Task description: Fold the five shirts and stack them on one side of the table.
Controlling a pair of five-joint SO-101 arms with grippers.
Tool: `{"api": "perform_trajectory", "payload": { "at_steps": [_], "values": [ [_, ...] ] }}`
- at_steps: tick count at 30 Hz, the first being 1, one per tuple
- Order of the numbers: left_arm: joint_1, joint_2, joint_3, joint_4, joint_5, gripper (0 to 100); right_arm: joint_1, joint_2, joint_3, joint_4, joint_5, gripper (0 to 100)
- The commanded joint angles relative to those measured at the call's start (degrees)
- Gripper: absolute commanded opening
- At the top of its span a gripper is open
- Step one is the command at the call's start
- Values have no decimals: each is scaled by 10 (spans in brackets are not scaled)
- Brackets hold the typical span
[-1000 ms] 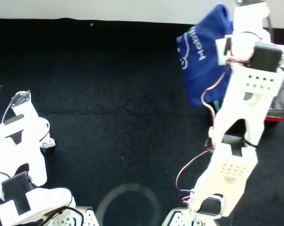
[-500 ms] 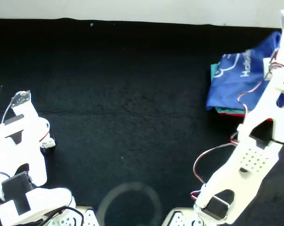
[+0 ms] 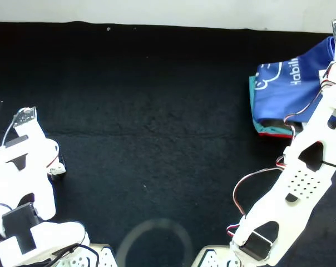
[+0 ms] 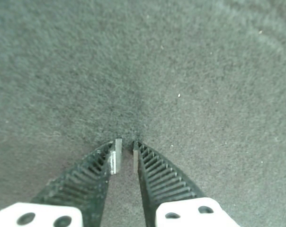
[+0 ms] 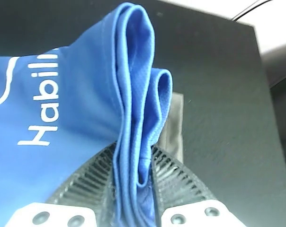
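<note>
A folded blue shirt (image 3: 287,83) with white print lies on a stack at the table's far right, where a teal edge (image 3: 252,105) and a red edge (image 3: 279,135) of the shirts below peek out. My right gripper (image 5: 136,158) is shut on a bunched fold of the blue shirt (image 5: 76,109), with the cloth squeezed between its ribbed fingers (image 5: 178,175). The right arm (image 3: 310,167) stretches to the table's right edge over the stack. My left gripper (image 4: 125,146) is slightly open with nothing in it, just above the black cloth near the left edge; its arm (image 3: 23,178) is folded back.
A black cloth (image 3: 157,111) covers the table. A pale wall strip (image 3: 157,11) runs along the far edge. The right arm's red and white wires (image 3: 251,183) hang loose near the front right.
The right arm swung to the right with the blue shirt and brought it down on the stack, where it now lies flatter. The left arm has not moved.
</note>
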Motion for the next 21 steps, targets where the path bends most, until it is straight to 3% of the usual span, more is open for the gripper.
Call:
{"api": "perform_trajectory", "payload": {
  "at_steps": [1, 5, 10, 17, 21],
  "values": [
    [-1, -1, 2, -11, -2, 67, 4, -7, 0, -38, 10, 8],
    [-1, -1, 2, -11, -2, 67, 4, -7, 0, -37, 10, 40],
    [-1, -1, 2, -11, -2, 67, 12, -7, 0, -35, 7, 269],
    [-1, -1, 2, -11, -2, 67, 9, -15, -18, -36, 4, 221],
    [-1, -1, 2, -11, -2, 67, 2, -12, -60, -32, -87, 173]
  ]
}}
